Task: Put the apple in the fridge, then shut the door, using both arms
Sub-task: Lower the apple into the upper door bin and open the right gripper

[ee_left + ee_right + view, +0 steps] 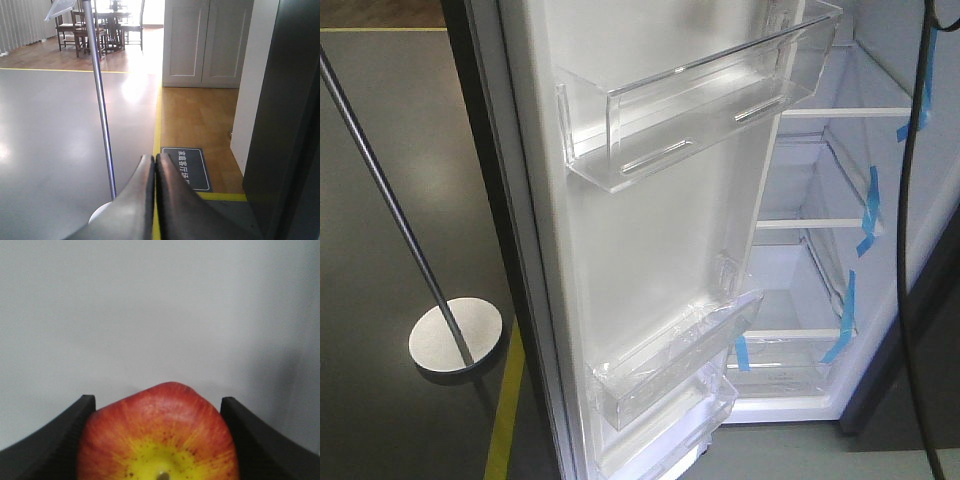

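A grey floor (360, 300) holds a round-based stand (455, 335) at left. The door (650, 230) stands wide open, clear bins showing, beside the white-shelved fridge (820, 290). The left gripper (154, 161) has its jaws pressed together on nothing. The right gripper (157, 402) clamps the apple (160, 435) before a pale surface.

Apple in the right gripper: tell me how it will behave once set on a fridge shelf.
The apple is round, so it will likely roll if released off-level. Its glossy skin may slip between the fingers. It looks firm, probably keeping its shape under the grip.
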`<state>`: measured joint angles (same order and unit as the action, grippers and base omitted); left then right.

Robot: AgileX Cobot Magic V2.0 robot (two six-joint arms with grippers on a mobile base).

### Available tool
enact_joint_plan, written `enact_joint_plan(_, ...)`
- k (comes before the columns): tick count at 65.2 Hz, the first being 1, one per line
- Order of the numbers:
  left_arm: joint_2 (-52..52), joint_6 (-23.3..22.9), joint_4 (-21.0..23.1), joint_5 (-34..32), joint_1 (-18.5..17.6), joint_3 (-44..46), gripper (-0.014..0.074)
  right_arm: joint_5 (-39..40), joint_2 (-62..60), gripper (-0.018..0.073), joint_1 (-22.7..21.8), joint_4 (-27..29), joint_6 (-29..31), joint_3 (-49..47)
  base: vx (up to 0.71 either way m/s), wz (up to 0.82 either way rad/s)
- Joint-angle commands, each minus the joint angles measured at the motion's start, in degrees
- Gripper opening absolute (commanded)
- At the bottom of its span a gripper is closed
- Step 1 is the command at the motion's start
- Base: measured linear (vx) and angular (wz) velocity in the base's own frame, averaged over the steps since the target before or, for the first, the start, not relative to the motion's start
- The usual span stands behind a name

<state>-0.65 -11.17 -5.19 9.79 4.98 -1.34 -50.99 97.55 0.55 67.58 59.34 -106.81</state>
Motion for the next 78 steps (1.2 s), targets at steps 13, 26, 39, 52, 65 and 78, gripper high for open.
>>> enact_joint_plan(13, -0.76, -0.52, 0.03, -3.95, -0.46, 0.97, -0.0006, -0.01, 0.32, 0.0386, 0.04, 2.51, 0.12, -2.05, 0.0, 0.0)
enact_joint_plan(26, -0.76, -0.52, 0.03, -3.95, -0.46, 0.97, -0.0006, 2.24, 0.47, 0.063, 0.04, 2.35, 0.12, -2.05, 0.0, 0.0)
enact_joint_plan(39, -0.76, -0.52, 0.03, -3.95, -0.46, 0.97, -0.0006, 2.81, 0.47, 0.0655, 0.04, 3.79, 0.12, -2.22, 0.0, 0.0)
enact_joint_plan(52, -0.76, -0.52, 0.03, -3.95, -0.46, 0.97, -0.0006, 2.57, -2.35, 0.054, 0.04, 5.14, 0.12, -2.58, 0.0, 0.0)
enact_joint_plan(65, -0.76, -0.47, 0.03, -3.95, -0.46, 0.97, -0.0006, 0.94, -8.55, 0.0229, 0.04, 4.63, 0.08, -2.44, 0.0, 0.0)
enact_joint_plan(78, -0.76, -0.47, 0.03, -3.95, -0.46, 0.97, -0.0006, -4.47, -14.62, -0.0013, 0.04, 1.73, -0.04, -2.44, 0.0, 0.0)
